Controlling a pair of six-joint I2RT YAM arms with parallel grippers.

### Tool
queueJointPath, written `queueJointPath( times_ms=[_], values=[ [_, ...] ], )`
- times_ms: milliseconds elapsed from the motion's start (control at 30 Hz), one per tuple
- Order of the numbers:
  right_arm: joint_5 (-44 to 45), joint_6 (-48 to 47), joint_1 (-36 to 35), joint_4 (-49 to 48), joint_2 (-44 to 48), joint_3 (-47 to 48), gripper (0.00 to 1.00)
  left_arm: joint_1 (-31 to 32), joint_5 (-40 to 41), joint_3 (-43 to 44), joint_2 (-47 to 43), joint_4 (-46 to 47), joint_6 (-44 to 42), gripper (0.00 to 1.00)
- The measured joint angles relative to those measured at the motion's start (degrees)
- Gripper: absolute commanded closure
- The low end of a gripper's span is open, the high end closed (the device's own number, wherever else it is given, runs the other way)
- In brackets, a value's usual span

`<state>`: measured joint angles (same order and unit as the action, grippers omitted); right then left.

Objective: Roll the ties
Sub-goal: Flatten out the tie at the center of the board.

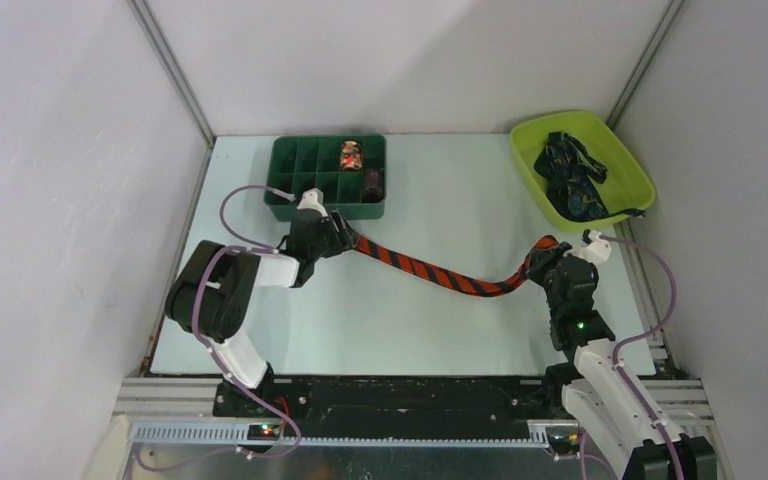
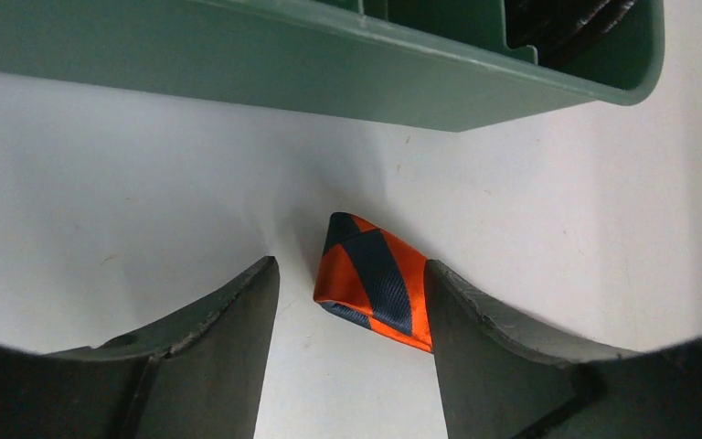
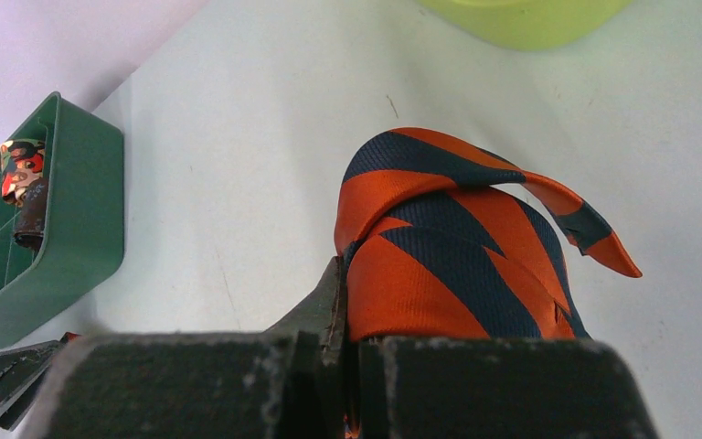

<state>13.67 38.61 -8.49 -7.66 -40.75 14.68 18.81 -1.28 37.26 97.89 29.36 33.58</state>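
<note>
Your right fingers (image 3: 494, 384) clamp the red-orange striped tie (image 1: 440, 275) as anchor (nice); left fingers (image 2: 210, 329) sit apart, straddling its tip.

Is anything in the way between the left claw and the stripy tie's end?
Nothing visible is. The striped tie has its end lying right between the open fingers of the left gripper, close to one of them. The green tray sits beyond, not between.

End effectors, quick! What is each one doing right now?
Left end effector: open, tip of the red-orange dark-striped fabric necktie between its jaws.
Right end effector: closed on that necktie's other end.
</note>
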Motion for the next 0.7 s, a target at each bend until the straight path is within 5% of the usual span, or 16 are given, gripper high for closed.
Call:
queueJointPath(
  times_ms=[333, 700],
  values=[
    [-0.2, 0.4, 0.0, 0.0, -0.5, 0.0, 1.00, 0.0, -4.6, 0.0, 2.0, 3.1, -0.1, 0.44],
    [-0.3, 0.5, 0.0, 0.2, -0.5, 0.0, 1.00, 0.0, -5.2, -0.1, 2.2, 2.2, -0.2, 0.85]
  ],
)
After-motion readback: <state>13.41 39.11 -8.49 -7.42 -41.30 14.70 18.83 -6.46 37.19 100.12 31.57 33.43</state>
